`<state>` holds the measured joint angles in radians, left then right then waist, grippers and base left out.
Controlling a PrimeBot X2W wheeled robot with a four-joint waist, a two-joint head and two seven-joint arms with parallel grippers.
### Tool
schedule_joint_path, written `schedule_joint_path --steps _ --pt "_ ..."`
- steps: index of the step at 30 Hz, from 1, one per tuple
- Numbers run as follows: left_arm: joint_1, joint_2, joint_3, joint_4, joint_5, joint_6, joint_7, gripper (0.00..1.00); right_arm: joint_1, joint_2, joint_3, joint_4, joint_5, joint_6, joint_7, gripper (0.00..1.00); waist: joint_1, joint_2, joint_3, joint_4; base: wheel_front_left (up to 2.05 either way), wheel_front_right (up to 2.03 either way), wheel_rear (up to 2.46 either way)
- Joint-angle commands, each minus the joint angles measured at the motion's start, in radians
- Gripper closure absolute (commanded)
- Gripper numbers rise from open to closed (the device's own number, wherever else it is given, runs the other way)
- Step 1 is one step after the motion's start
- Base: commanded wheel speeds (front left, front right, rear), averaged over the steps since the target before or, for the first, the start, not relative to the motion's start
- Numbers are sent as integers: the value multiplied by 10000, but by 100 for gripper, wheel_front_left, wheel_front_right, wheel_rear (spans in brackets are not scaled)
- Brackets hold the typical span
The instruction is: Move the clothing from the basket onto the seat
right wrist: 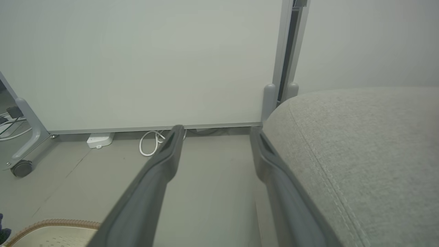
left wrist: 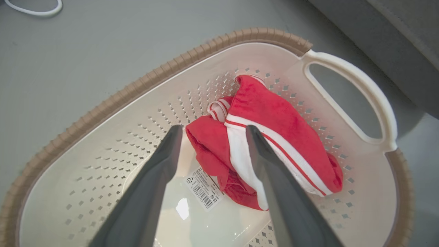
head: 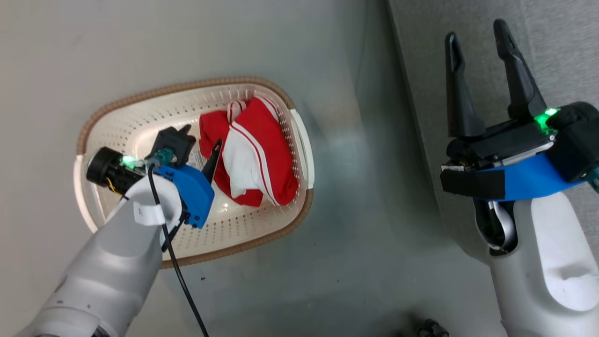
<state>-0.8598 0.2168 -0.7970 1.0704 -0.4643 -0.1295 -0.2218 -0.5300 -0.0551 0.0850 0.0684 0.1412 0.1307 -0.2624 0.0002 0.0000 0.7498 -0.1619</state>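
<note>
**A:** Where is the clothing sitting?

**B:** The soft red clothing with white panels and thin stripes is lying bunched inside the cream perforated plastic basket with the brown woven-look rim. In the head view it is crowding the basket's three o'clock end, by the side handle.

**A:** Is anything gripping it?

**B:** No. The left hand is hanging over the basket at about nine o'clock of the heap. Its two dark fingers are standing apart and holding nothing.

**A:** And the other one?

**B:** The right hand is hovering well apart, out past the basket's three o'clock. It is pointing along the edge of the large grey upholstered seat cushion, fingers spread and carrying nothing.

**A:** So how far along are we looking?

**B:** I'm judging this heap as not yet started. No garment is showing on the parts of the cushion in view. Gripping, lifting and carrying across the grey floor are all remaining. Whether the bundle is one garment or two, I cannot tell.
</note>
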Motion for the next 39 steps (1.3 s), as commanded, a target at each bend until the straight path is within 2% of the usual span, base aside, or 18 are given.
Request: schedule_joint_path --steps 1,16,30,31,32,33,39 --pt "-389 124 -260 105 -192 -13 49 0 -291 -10 5 -95 -86 1 -38 0 -2 0 646 -51 0 0 0" --pt "-1584 509 -1754 671 -1647 -14 507 0 -900 -5 127 -515 -128 1 -38 0 -2 0 2227 -355 0 0 0" --pt "-2303 494 -2686 1002 -2568 -14 660 0 -920 25 64 -734 -126 1 -35 0 -2 0 3054 -607 0 0 0" --pt "-2365 491 -2735 989 -2607 -14 607 51 -916 26 54 -734 -123 1 -26 0 -2 0 3076 -614 0 0 0" --pt "-2407 471 -2772 988 -2696 -14 563 80 -912 26 37 -728 -128 1 -21 0 -2 0 3092 -613 0 0 0" --pt "-2421 450 -2830 974 -2759 -14 548 100 -906 26 18 -724 -132 1 -21 0 -2 0 3100 -607 0 0 0" --pt "-2523 411 -3293 881 -3037 -14 469 100 -879 27 -33 -664 -154 1 -18 0 -2 0 3065 -529 0 0 0"
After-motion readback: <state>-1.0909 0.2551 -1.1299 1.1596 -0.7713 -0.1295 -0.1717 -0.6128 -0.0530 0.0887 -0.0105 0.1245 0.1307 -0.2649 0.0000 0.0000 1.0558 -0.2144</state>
